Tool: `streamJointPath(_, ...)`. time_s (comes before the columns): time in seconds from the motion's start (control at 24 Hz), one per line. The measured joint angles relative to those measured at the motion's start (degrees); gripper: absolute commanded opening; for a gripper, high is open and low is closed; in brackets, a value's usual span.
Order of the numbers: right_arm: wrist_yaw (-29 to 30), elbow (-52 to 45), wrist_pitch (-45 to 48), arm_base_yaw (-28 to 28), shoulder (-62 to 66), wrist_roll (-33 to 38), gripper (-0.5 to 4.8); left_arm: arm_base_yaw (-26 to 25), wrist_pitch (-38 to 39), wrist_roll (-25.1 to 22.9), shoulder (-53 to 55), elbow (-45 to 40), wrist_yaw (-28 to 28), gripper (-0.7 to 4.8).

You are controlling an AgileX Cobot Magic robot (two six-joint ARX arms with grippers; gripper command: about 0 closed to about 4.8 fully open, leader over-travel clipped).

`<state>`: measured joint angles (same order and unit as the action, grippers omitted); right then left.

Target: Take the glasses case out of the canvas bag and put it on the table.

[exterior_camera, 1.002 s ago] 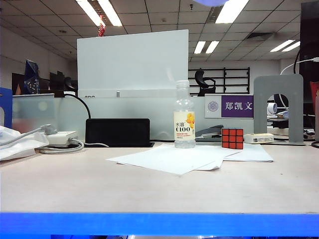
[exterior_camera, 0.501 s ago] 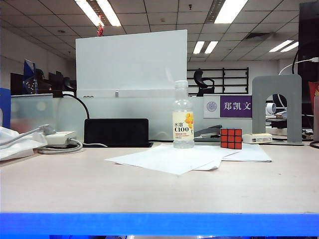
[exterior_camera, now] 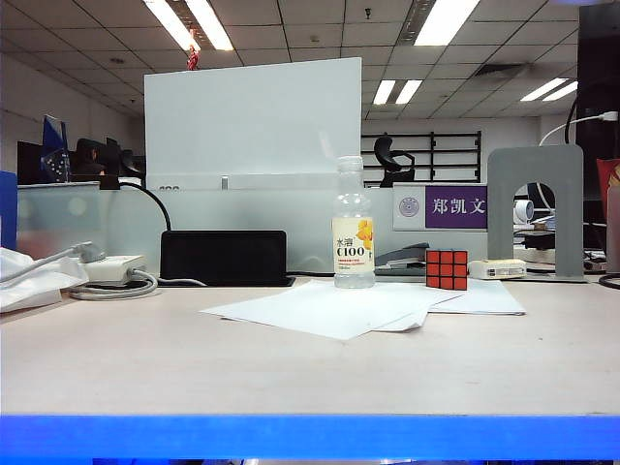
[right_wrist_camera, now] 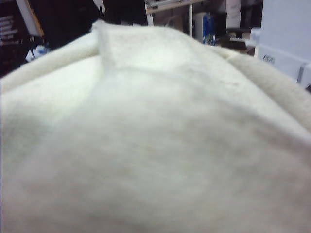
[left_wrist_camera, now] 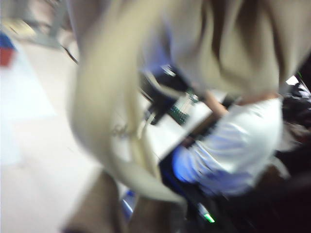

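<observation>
Neither pincer shows itself. The left wrist view is badly motion-blurred: beige folds of the canvas bag [left_wrist_camera: 228,43] and a looping strap [left_wrist_camera: 104,121] hang across it, with a person in a white shirt [left_wrist_camera: 238,145] behind, and no fingers can be made out, so whether the left pincer is released or clenched cannot be told. The right wrist view is filled almost wholly by pale canvas pressed close against the lens; the right pincer is hidden under or behind it, and its state cannot be told either.

Neither arm appears in the exterior view, and the bag is not there, so the bag appears to be held off the tabletop [exterior_camera: 291,373], outside that camera's reach.

The glasses case is not visible anywhere. Judging from the task, it is probably inside the bag, but the bag's opening and contents cannot be seen.

Risks from here: the floppy cloth could fold over the opening and block a reach, a strap could snag a pincer, and a blind grasp could catch canvas instead of the case.

On the tabletop, toward the far edge, stand a clear drink bottle [exterior_camera: 354,232], seemingly empty, a red Rubik's cube [exterior_camera: 447,269] to its right, and loose white paper sheets [exterior_camera: 339,308] in front. A crumpled whitish wrapper [exterior_camera: 29,276] lies at the left edge.
</observation>
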<state>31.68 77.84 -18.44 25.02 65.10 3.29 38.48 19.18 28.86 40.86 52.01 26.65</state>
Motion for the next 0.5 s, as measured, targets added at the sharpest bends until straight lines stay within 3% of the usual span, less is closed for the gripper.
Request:
streamJointPath(0.21, -0.4, -5.1, -2.8, 0.7, -1.1, -1.9, 0.72, -7.5, 0.4, -2.4, 2.2, 2.6, -2.7, 4.79)
streamJointPath(0.5, -0.5, -10.8, -3.5, 2.3, -1.9, -1.9, 0.71, -17.6, -0.1, -3.8, 6.4, 8.0, 3.0, 4.79)
